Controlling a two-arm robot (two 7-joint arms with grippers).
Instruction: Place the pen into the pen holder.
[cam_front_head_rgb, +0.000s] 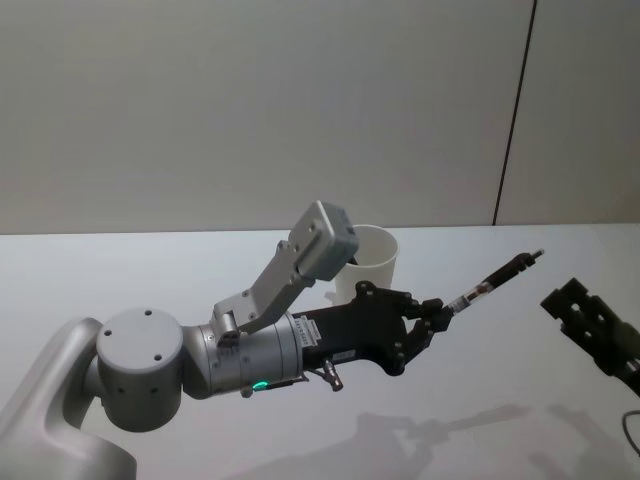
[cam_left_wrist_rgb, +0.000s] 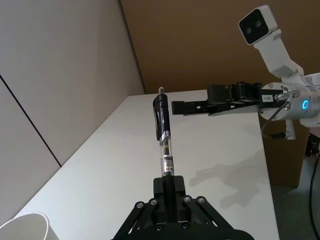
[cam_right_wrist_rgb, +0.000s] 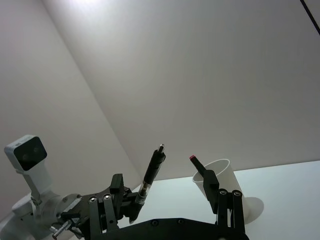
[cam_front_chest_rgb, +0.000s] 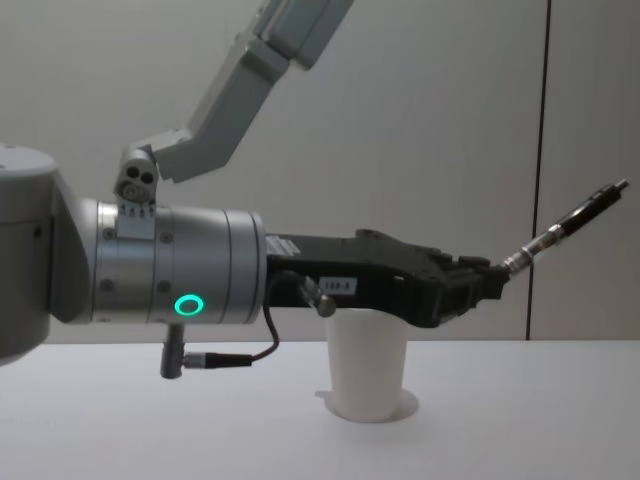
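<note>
Two arms are over the white table (cam_front_head_rgb: 150, 270), and the left one has the load. The left gripper (cam_front_head_rgb: 442, 310) hangs in the air near mid-table, reaching toward the robot's right, its fingers pinched on the lower barrel of the pen (cam_front_head_rgb: 495, 277). The pen is a black clip pen with a clear barrel section. It juts out of the fingertips and slants upward, with the clip and clicker end farthest out. It is well clear of the tabletop and touches nothing except the fingers. The pen holder (cam_front_head_rgb: 380, 262), a plain white paper cup, stands upright on the table. In the head view it is partly hidden behind the left arm's wrist camera housing. In the chest view it sits directly below the gripper body, apart from it. The pen's free end lies to the right of the cup and above rim height, so the pen is not in the cup. The right gripper (cam_front_head_rgb: 565, 297) hovers at the robot's right edge, near the pen's far end but not touching it, with its fingers spread wide and nothing between them. A green ring light glows on the left wrist.
</note>
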